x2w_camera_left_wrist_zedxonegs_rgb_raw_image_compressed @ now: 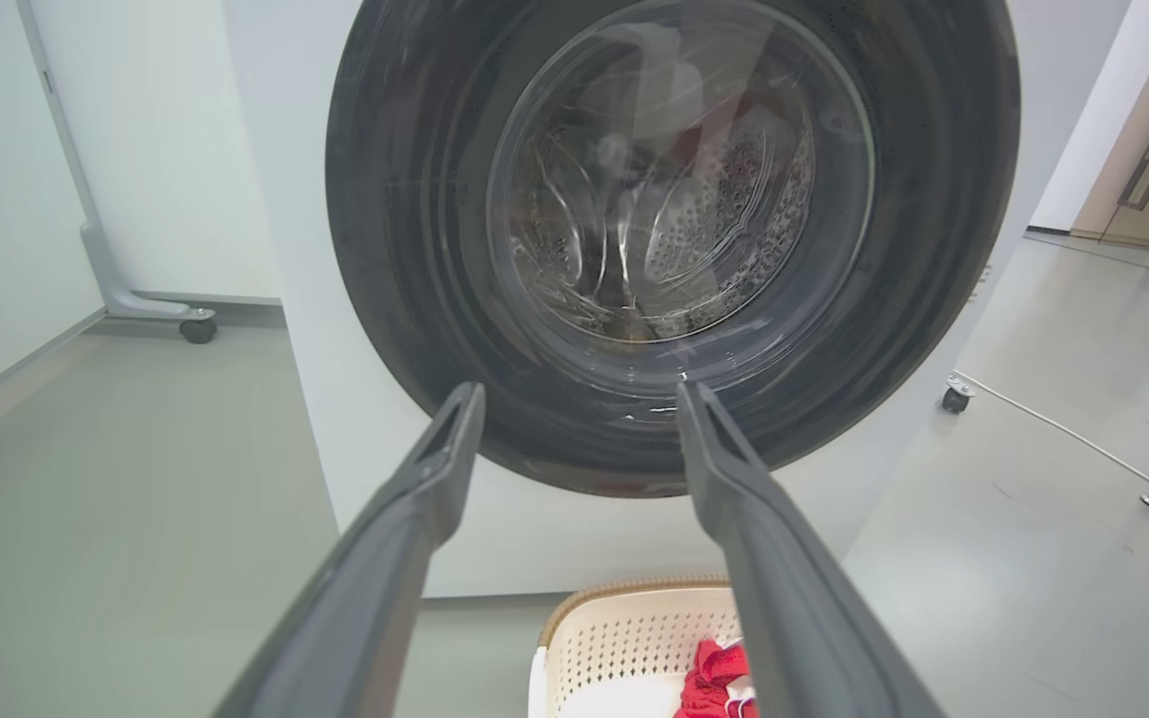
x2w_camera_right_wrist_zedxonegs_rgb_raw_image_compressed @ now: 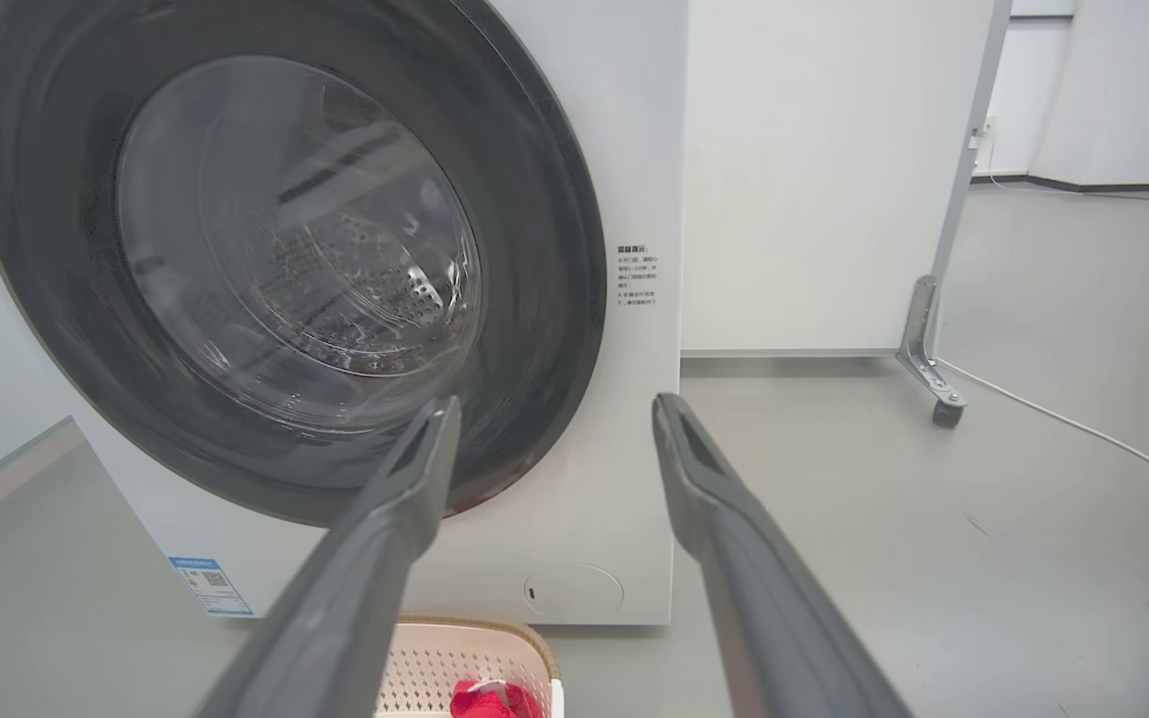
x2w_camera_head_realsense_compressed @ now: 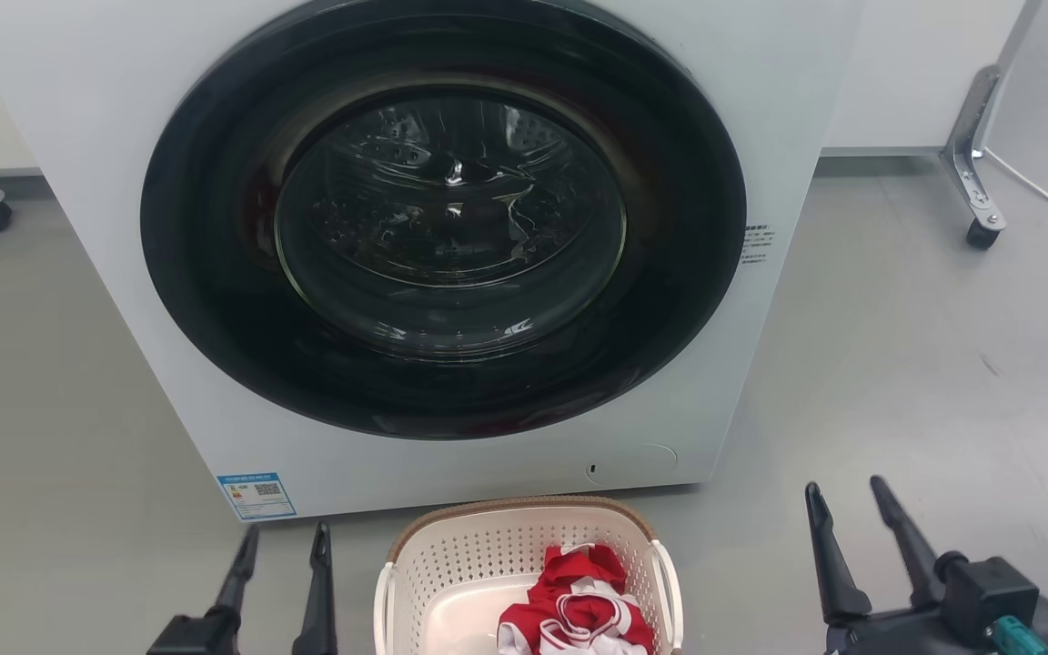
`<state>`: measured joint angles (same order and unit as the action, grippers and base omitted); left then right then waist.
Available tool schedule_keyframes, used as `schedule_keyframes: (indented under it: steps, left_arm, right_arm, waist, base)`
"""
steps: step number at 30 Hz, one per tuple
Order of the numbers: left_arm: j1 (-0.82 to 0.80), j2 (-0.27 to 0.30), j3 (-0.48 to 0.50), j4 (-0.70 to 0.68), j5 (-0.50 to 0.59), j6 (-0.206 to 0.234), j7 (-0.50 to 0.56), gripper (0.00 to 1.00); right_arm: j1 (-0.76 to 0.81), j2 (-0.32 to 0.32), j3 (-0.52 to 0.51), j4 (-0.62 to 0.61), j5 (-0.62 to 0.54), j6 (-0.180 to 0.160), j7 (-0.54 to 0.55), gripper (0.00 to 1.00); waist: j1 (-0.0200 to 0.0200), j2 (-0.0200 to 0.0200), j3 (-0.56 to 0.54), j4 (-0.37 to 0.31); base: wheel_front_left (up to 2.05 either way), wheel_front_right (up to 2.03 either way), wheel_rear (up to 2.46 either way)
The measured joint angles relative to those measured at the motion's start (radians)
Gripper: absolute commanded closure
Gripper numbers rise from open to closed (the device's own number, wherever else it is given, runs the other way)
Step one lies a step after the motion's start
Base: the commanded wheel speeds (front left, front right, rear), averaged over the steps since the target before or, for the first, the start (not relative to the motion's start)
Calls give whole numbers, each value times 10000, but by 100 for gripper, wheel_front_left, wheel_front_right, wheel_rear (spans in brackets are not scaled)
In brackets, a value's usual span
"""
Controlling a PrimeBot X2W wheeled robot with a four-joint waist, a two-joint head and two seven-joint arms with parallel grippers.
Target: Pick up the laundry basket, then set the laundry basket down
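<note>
Laundry basket (x2w_camera_head_realsense_compressed: 488, 555): upright on the floor (x2w_camera_head_realsense_compressed: 897, 364), right in front of the washing machine (x2w_camera_head_realsense_compressed: 105, 136), below the middle of its lower front edge; whether the two touch cannot be told.
Basket make: cream-white perforated walls, a brown woven-look rim and a white handle on each side.
Basket contents: a red-and-white garment (x2w_camera_head_realsense_compressed: 579, 600) is bunched in the right half, and the bottom on the left is bare.
Left gripper (x2w_camera_head_realsense_compressed: 287, 528): hangs above the floor just left of the basket and clear of its left handle. Its fingers point toward the machine. The jaws are parted, with nothing between them.
Right gripper (x2w_camera_head_realsense_compressed: 844, 484): hangs above the floor to the basket's right, farther from it than the left one. Its fingers also point toward the machine. The jaws are parted and empty.
Washing machine: a white front-loader standing on the floor.
Door (x2w_camera_head_realsense_compressed: 442, 218): round with a dark ring, and closed. A metal drum shows through the glass.
Sticker (x2w_camera_head_realsense_compressed: 256, 495): a blue-bordered label at the machine's lower left front corner.
Floor: smooth and grey; its far edge meets the wall base behind the machine.
Partition leg (x2w_camera_head_realsense_compressed: 974, 173): a metal leg on a dark caster, near the floor's far right edge, with a white cable lying beside it.
</note>
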<state>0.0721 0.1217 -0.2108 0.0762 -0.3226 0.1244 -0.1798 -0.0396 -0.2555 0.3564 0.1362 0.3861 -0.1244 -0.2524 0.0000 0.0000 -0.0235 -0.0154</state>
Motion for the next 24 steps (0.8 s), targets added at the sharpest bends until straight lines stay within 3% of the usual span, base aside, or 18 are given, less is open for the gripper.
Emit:
schedule_keyframes:
  steps: [8, 24]
  left_arm:
    - [202, -54, 52, 435, -127, -73, 65, 100]
    - [71, -178, 570, 719, -2380, -466, 629, 100]
  right_arm:
    - [329, 226, -63, 389, 165, 40, 140, 100]
    - [276, 529, -895, 589, 2224, 458, 767, 100]
  waist:
    - [0, 0, 14, 4]
    - [0, 0, 58, 30]
  base:
    - [0, 0, 0]
    - [0, 0, 0]
